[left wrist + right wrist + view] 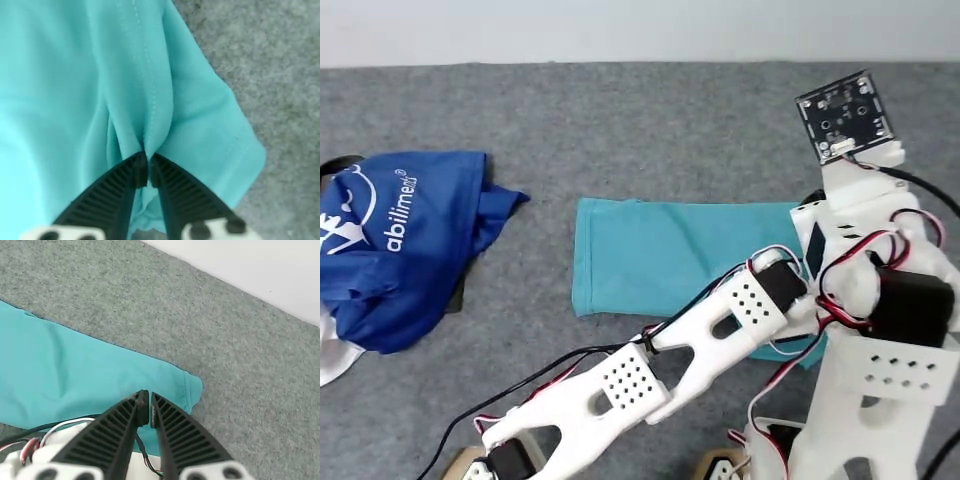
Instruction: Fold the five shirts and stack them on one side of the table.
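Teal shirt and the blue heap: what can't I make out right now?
High view: right end of the teal shirt is hidden behind the arms.
Left wrist view: left pincer is shut on the shirt; its fingers hide how many layers it holds.
High view: blue shirt is cut off by the left edge; the cloth beneath it cannot be counted.

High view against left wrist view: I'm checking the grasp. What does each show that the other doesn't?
Only the high view: the crumpled blue fabric shirt toward the picture's left, and the white plastic arms. Only the left wrist view: the left hand, its black ribbed fingers shut on a pinched fold. Both: the flat teal fabric shirt on the grey felt table cover.
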Controlling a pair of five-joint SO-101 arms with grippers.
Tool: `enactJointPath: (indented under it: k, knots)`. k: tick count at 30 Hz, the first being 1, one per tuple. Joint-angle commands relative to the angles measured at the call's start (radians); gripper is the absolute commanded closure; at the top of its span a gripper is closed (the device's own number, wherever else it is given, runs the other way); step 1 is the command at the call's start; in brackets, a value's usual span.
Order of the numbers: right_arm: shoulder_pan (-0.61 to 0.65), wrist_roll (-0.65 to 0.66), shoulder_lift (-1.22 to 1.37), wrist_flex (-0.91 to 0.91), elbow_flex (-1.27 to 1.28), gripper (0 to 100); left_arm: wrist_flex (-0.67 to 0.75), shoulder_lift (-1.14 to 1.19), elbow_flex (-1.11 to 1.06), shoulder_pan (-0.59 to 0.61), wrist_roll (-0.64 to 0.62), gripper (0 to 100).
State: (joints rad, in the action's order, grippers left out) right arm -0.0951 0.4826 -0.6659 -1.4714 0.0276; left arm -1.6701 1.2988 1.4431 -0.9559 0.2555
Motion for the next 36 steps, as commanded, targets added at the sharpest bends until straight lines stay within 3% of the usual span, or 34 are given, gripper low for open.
enactJointPath:
  k: [1, 10, 20, 25, 28, 36]
  knots:
    - [0.007, -0.008, -0.019, 0.019, -0.012, 98.6, -0.006, -0.037, 0.022, -0.003, 0.014, 99]
    - [0.007, -0.008, -0.019, 0.021, -0.011, 98.6, 0.055, -0.069, 0.119, 0.077, 0.011, 99]
    - [0.007, -0.008, -0.018, 0.015, -0.006, 98.6, 0.245, -0.069, -0.005, 0.224, 0.008, 98]
    - [0.007, -0.008, -0.018, 0.016, -0.005, 98.6, 0.241, -0.069, -0.022, 0.229, 0.006, 89]
    - [0.007, -0.008, -0.018, 0.018, -0.005, 98.6, 0.236, -0.075, -0.025, 0.229, -0.068, 83]
    - [0.007, -0.008, -0.018, 0.015, -0.005, 98.6, 0.123, -0.103, 0.012, 0.180, -0.072, 81]
